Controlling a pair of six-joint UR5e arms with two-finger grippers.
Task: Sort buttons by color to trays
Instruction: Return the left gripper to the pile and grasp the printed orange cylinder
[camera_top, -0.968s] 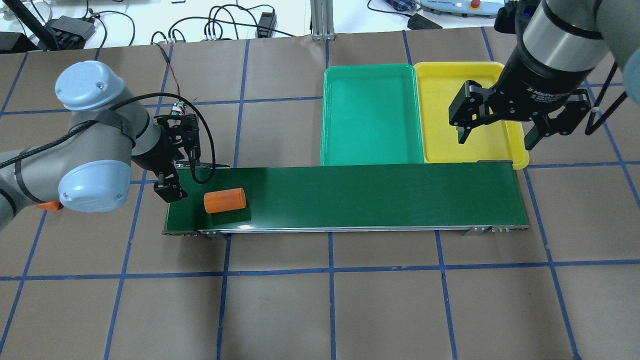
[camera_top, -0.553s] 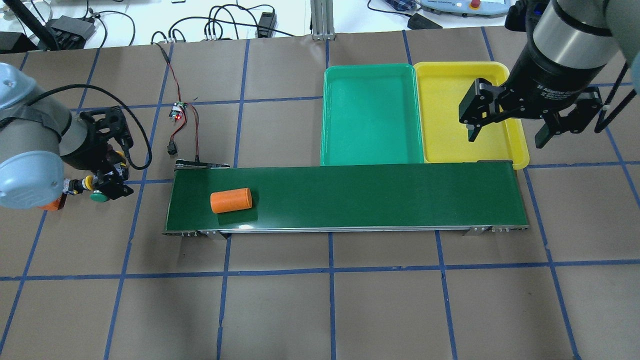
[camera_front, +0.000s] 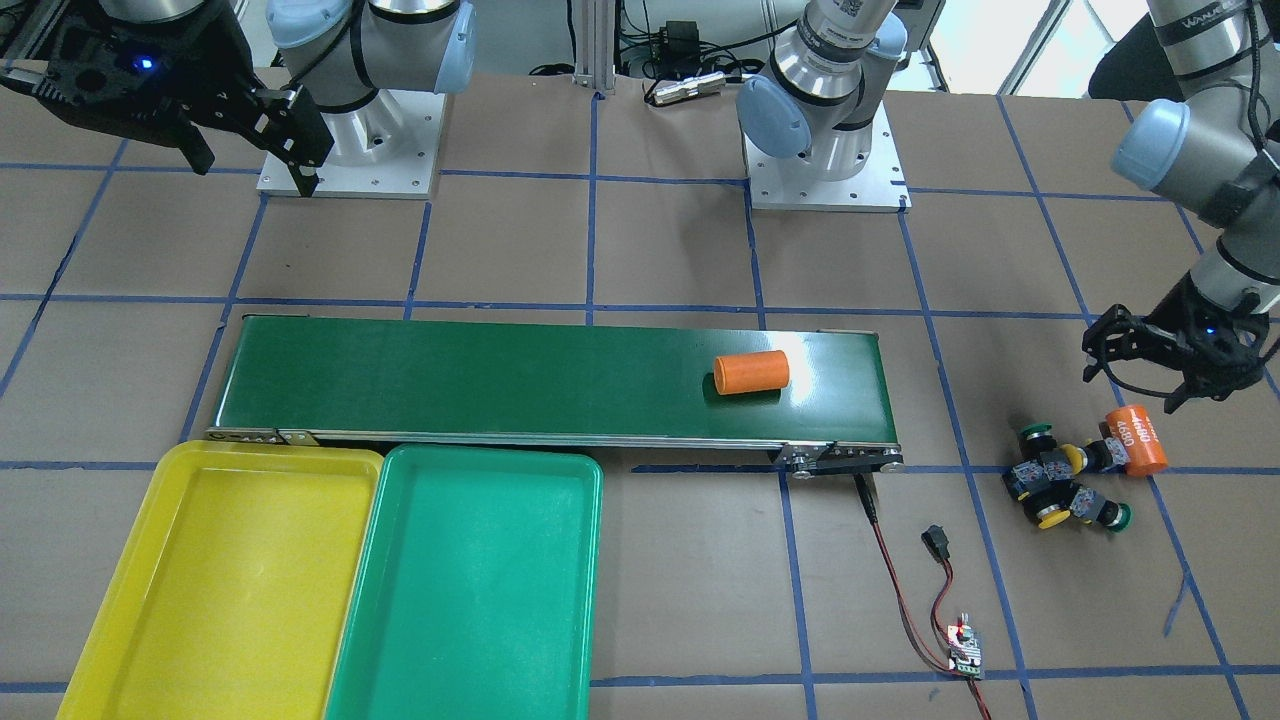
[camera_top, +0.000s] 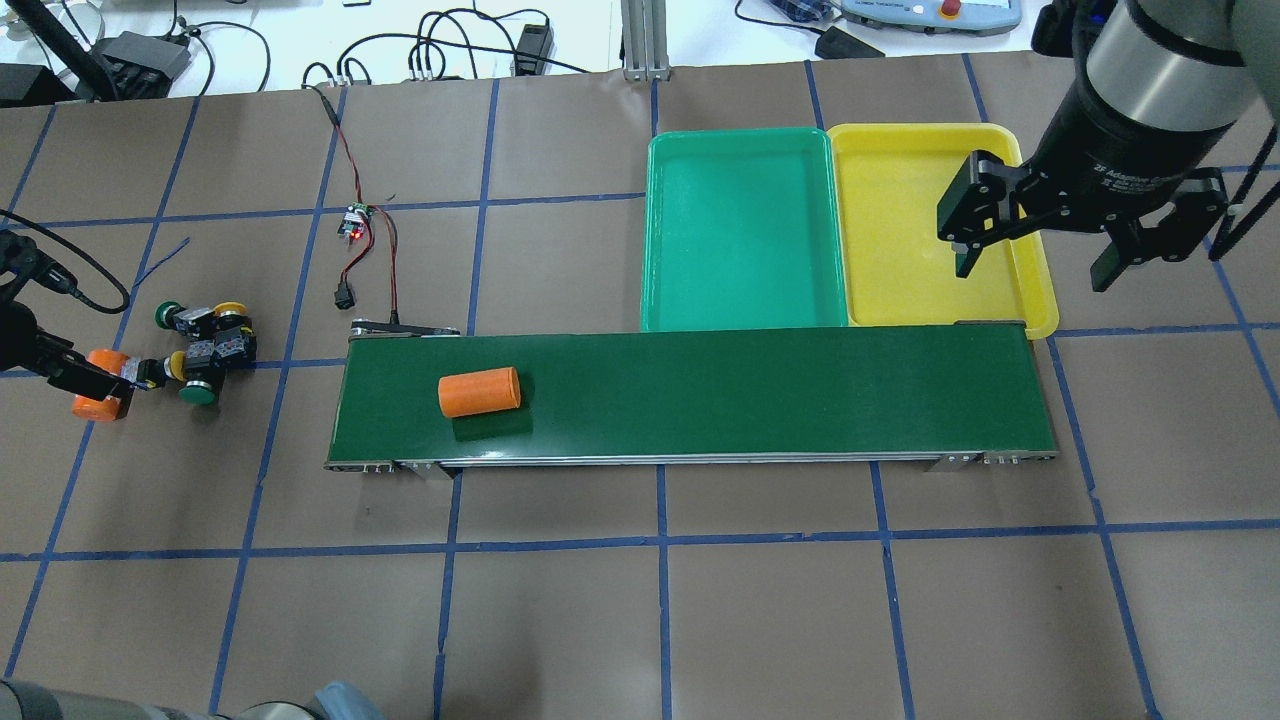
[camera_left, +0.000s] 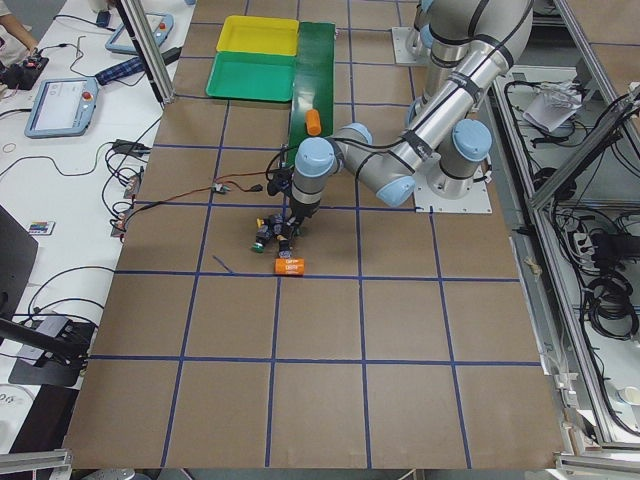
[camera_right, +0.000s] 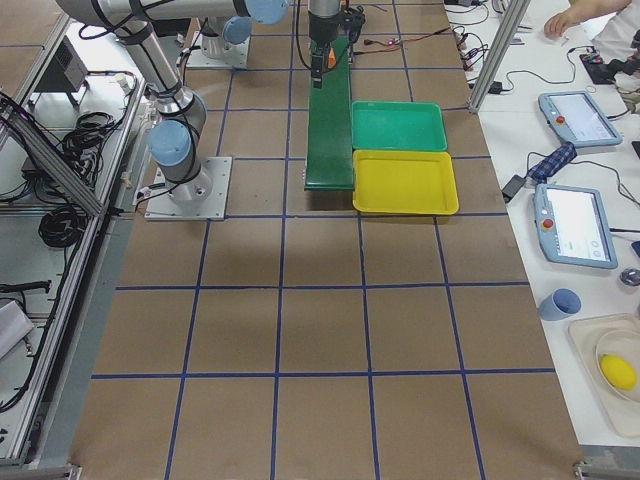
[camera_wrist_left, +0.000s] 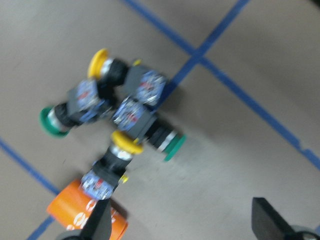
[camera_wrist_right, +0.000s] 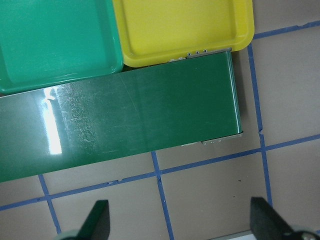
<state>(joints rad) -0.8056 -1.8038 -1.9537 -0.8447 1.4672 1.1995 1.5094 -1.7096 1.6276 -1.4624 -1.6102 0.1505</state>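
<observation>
Pincer (camera_front: 1140, 385) of left arm (camera_front: 1228, 265) hangs spread beside buttons (camera_front: 1050, 468).

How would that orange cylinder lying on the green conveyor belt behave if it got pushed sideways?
It would likely roll: the orange cylinder lies on its side, axis along the conveyor belt, so it may head toward a long edge. It looks rigid and smooth, so it is probably somewhat slippery to grip.
</observation>
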